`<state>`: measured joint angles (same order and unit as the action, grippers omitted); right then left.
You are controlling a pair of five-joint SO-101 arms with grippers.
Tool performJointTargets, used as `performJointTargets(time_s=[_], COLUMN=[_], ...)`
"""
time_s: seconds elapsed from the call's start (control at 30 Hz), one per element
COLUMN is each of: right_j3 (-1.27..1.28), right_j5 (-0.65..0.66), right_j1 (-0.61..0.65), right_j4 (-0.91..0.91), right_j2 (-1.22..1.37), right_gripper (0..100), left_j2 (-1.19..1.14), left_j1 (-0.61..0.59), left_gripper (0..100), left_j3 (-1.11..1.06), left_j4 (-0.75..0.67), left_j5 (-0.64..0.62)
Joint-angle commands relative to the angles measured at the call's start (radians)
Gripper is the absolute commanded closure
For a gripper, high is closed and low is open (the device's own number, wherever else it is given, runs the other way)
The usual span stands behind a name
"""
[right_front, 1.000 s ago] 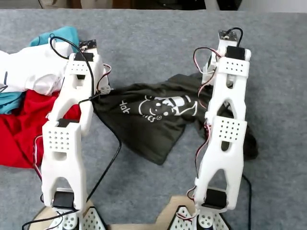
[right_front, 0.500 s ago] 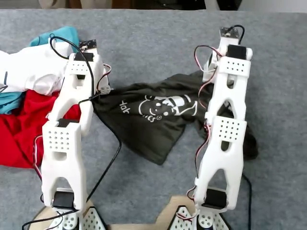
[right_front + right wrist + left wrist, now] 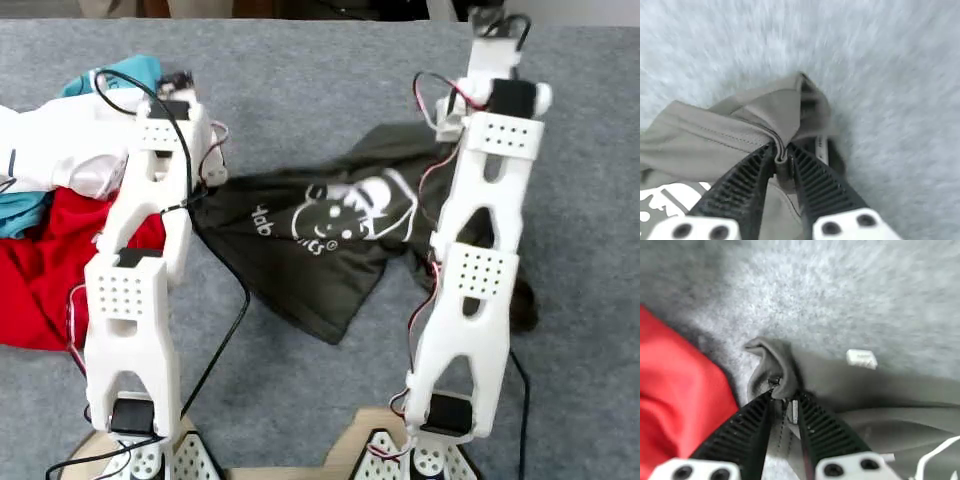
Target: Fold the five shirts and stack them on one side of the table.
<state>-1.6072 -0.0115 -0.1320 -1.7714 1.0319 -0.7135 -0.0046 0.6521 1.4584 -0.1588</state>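
Your left tool (image 3: 784, 401) is clamped on a bunched fold at one edge of the dark printed shirt (image 3: 320, 250), and your right tool (image 3: 782, 159) is clamped on a gathered corner at the opposite edge. The shirt lies print-up on the grey desk (image 3: 300, 90) between the two arms, its upper edge drawn between the tools and its lower part rumpled toward the arm bases. Each tool holds only a thin pinch of cloth, so the main risk, as it looks from here, is a slip: pull the arms apart too hard or unevenly and one corner may slide free, dropping the shirt into a heap. The part of the shirt lying under your right arm may also drag and twist if you lift. Just beside the left tool lies the red shirt (image 3: 50, 270), not quite touching the dark one, and a careless sweep could catch its edge and pull it along. Above it, the white shirt (image 3: 60, 145) and the teal shirt (image 3: 130, 72) are heaped at the desk's left side, crowding that side for stacking. A black cable (image 3: 247, 295) from the left arm trails across the dark shirt's edge and could snag the fold.
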Motion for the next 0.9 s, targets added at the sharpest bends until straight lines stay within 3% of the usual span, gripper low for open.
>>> performJointTargets(time_s=[0.0, 0.27, 0.47, 0.67, 0.87], right_j3=[-0.005, 0.004, 0.019, 0.254, 0.582], right_j5=[0.051, 0.071, 0.166, 0.242, 0.411], right_j1=[-0.018, -0.018, -0.027, -0.128, -0.179], right_j4=[-0.015, -0.014, -0.015, -0.015, -0.015], right_j2=[-0.265, -0.630, -0.823, -1.053, -1.376], right_gripper=[99.2, 99.2, 99.2, 99.2, 99.1], left_j2=[0.133, 0.320, 0.472, 0.664, 0.835], left_j1=[0.023, 0.098, 0.094, 0.100, 0.103], left_gripper=[98, 98, 98, 98, 98], left_j3=[0.106, 0.276, 0.338, 0.413, 0.430], left_j4=[0.074, 0.275, 0.296, 0.296, 0.298], left_j5=[-0.005, 0.000, 0.003, 0.003, -0.002])
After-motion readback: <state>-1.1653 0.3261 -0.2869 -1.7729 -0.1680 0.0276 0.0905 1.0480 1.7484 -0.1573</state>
